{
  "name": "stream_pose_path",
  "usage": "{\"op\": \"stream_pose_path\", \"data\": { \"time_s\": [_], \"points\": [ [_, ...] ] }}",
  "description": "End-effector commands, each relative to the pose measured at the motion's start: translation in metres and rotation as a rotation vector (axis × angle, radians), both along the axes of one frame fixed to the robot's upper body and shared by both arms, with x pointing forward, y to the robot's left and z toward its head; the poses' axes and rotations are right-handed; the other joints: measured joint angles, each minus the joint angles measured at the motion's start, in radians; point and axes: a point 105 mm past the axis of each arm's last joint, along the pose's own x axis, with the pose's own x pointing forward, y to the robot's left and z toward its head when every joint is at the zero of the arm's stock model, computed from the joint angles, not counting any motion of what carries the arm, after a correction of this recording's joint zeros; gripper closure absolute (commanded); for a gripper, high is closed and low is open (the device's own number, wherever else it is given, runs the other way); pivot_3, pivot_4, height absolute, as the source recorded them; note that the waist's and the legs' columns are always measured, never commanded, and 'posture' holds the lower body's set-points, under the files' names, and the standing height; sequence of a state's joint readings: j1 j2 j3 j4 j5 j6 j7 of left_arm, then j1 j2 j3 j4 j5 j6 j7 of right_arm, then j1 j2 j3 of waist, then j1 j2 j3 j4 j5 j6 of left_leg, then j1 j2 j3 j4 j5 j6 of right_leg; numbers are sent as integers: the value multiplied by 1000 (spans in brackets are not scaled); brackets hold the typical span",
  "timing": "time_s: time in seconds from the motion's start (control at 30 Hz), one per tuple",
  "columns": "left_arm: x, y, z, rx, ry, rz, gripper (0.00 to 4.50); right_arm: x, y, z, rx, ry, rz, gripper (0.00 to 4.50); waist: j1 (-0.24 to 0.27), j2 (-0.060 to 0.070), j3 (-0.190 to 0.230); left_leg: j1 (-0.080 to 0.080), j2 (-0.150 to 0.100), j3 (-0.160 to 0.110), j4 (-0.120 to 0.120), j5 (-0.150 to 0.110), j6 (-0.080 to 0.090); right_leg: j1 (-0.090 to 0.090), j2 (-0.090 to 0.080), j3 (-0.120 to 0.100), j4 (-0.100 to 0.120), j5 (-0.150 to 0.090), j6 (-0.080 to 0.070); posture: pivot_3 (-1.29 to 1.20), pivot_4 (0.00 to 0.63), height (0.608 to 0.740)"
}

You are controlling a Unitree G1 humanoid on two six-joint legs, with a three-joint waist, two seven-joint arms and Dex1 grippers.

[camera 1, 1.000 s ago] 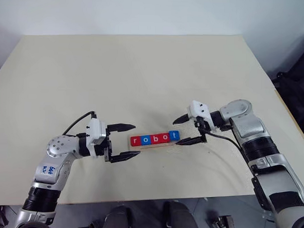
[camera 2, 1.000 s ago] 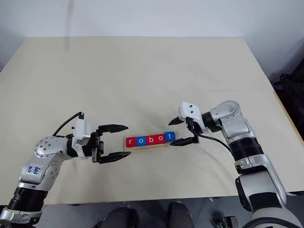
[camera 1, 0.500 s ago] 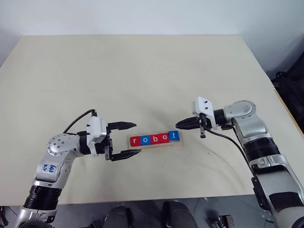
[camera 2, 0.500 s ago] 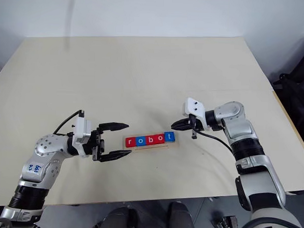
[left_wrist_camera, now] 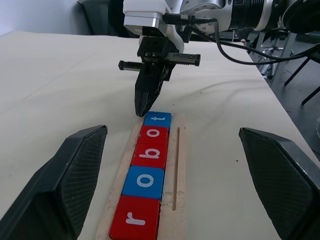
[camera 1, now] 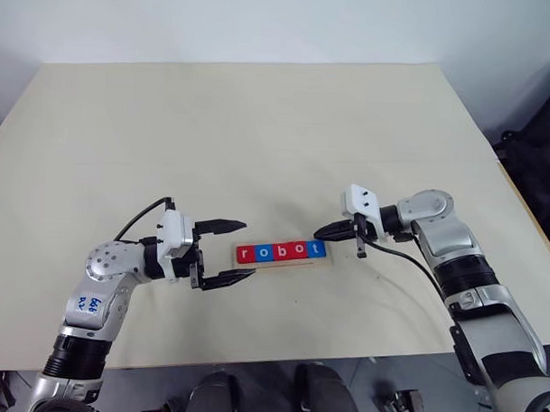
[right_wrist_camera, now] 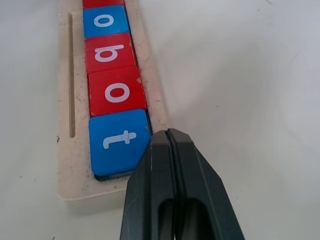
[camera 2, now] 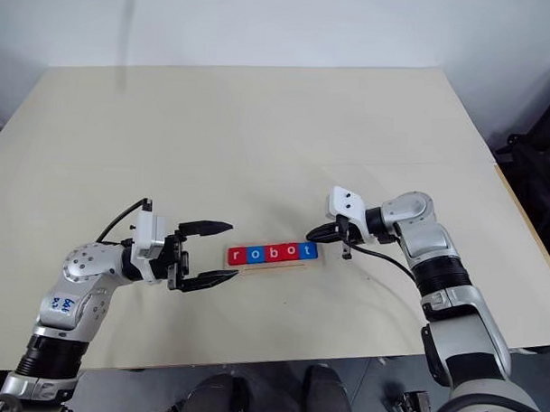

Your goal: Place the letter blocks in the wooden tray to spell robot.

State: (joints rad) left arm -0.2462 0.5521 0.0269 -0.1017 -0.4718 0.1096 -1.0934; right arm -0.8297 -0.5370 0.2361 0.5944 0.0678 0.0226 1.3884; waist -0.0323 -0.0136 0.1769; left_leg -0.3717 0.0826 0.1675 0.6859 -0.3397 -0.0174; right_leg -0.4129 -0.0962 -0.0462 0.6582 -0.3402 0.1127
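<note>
Beige tabletop (camera 1: 259, 142) carries the wooden tray (left_wrist_camera: 181, 165) with five letter blocks (camera 1: 281, 252) spelling robot, the right gripper (camera 1: 317, 233) clenched empty at its t end, its tip hiding that block's corner in the right wrist view, the left gripper (camera 1: 242, 251) spread wide by the r end.

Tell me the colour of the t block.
Blue with a white t, clearest in the right wrist view.

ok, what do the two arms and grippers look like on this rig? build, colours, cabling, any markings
Both arms are silver-grey metal with black joint sections. Each wrist carries a white box-shaped housing ahead of two black tapered fingers: left gripper, right gripper. The left fingers' inner pads are cross-hatched. A thin black cable loops off each wrist. The left forearm bears a white sticker with blue handwriting.
</note>
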Motion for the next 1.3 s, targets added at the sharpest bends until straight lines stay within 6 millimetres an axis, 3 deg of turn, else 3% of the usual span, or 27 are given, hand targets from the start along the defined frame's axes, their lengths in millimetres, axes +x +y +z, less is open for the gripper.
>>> {"op": "stream_pose_path", "data": {
  "time_s": [0.03, 0.27, 0.5, 0.77, 0.87, 0.97, 1.07, 1.17, 1.3],
  "points": [
    [-1, -1, 7, -14, -30, -5, 0, 7, 3, 16, 46, -65, -19, 4479, 0, 0, 0, 0, 0, 0, 0, 0, 0, 0, 0, 0, 0, 0, 0, 0, 150, 740],
    [0, -2, 6, -16, -30, -7, 0, 18, 1, 8, 18, -63, -60, 4479, -2, 0, 0, 0, 0, 0, 0, 0, 0, 0, 0, 0, 0, 0, 0, 0, 150, 740],
    [-1, 1, 6, -11, -32, 0, 0, 9, 2, -4, 5, -13, -16, 4479, -2, 0, 0, 0, 0, 0, 0, 0, 0, 0, 0, 0, 1, 0, 0, 0, 150, 740],
    [0, 2, 6, -7, -32, 0, 0, 6, 0, -5, 17, -4, -16, 4479, -2, 0, 0, 0, 0, 0, 0, 0, 0, 0, 0, 0, 1, 0, 0, 0, 150, 740],
    [0, 2, 7, -7, -32, -1, 0, 8, -2, -1, 40, -38, -29, 4479, -2, 0, 0, 0, 0, 0, 0, 0, 0, 0, 0, 0, 1, 0, 0, 0, 150, 740],
    [2, 4, 7, 0, -34, 3, 0, 12, -7, 23, 124, -118, -48, 4479, -2, 0, 0, 0, 0, 0, 0, 0, 0, 0, 0, 0, 1, 0, 0, 0, 150, 740],
    [2, 15, 8, 23, -29, 13, 0, -6, -23, 40, 172, -94, -24, 4479, 5, 0, 0, 0, 0, 0, 0, 0, 0, 0, 0, 0, 1, 0, 0, 0, 150, 740],
    [3, 27, 9, 45, -9, 32, 0, -37, -37, 42, 182, -76, -2, 3926, 8, 0, 0, -1, 0, -2, -1, 0, 0, 0, 0, -1, 0, 0, 0, 0, 150, 740],
    [3, 42, 7, 77, 14, 60, 0, -71, -52, 37, 207, -99, -38, 2580, 6, 0, 0, -1, 0, -3, -2, 0, 0, 1, -1, -2, -2, 0, 0, 0, 150, 740]
  ]
}}
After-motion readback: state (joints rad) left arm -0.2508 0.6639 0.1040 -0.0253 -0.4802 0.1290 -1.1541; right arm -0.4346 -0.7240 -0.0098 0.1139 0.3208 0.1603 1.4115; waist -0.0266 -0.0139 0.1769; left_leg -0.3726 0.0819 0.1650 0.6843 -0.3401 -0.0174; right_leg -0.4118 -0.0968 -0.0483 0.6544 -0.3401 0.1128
